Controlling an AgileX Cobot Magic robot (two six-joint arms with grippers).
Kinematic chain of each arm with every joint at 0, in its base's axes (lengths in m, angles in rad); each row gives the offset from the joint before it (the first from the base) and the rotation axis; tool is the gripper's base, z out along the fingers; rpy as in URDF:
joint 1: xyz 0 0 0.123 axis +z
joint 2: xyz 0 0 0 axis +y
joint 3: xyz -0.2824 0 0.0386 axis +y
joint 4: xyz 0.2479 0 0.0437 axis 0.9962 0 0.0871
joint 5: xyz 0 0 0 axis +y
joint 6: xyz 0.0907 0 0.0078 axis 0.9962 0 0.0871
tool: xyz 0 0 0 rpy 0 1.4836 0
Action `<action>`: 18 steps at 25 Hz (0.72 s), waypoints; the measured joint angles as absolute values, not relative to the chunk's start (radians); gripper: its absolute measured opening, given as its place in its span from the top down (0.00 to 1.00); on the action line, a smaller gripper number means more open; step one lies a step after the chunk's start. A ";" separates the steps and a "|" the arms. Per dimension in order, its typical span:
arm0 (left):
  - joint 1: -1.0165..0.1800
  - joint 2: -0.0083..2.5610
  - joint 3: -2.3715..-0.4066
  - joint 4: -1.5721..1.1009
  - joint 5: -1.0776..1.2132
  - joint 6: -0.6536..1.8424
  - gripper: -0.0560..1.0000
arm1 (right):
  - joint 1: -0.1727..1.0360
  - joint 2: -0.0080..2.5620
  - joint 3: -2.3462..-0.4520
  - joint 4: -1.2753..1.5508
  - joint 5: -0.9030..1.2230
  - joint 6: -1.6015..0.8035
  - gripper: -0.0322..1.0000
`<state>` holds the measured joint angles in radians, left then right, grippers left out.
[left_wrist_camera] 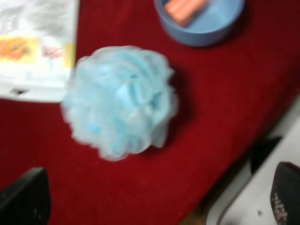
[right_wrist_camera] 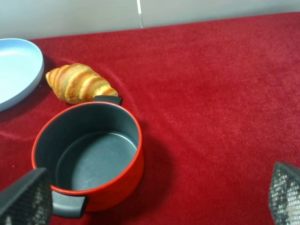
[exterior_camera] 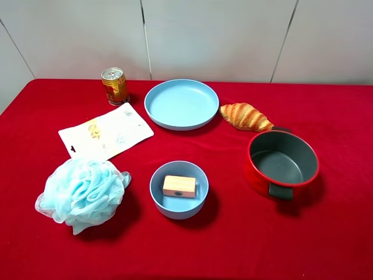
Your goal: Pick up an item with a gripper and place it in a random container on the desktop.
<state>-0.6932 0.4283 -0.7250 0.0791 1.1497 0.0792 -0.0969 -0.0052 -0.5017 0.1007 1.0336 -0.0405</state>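
The pinkish-orange block (exterior_camera: 179, 186) lies flat inside the small deep light-blue bowl (exterior_camera: 179, 189) on the red desktop (exterior_camera: 245, 245), front centre. Neither arm shows in the exterior high view. In the left wrist view the block (left_wrist_camera: 185, 9) and bowl (left_wrist_camera: 206, 28) sit far from my left gripper (left_wrist_camera: 154, 201), whose fingers are wide apart and empty, above the table's edge. My right gripper (right_wrist_camera: 154, 206) is open and empty, hovering near the red pot (right_wrist_camera: 89, 154).
A light-blue mesh bath sponge (exterior_camera: 84, 193) lies left of the bowl, with a white packet (exterior_camera: 106, 132) and a gold can (exterior_camera: 115, 86) behind it. A wide light-blue plate (exterior_camera: 181, 104), a croissant (exterior_camera: 245, 116) and a red pot (exterior_camera: 282, 163) stand at the back and right.
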 joint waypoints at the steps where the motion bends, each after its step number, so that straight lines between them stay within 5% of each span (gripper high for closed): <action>1: -0.655 0.413 -0.707 0.080 1.142 0.079 0.07 | -0.097 -0.005 -0.502 0.101 1.034 -0.041 0.30; 18: 0.004 0.070 -0.495 -0.049 1.074 0.144 0.07 | -0.097 -0.005 -0.502 0.101 1.034 -0.041 0.30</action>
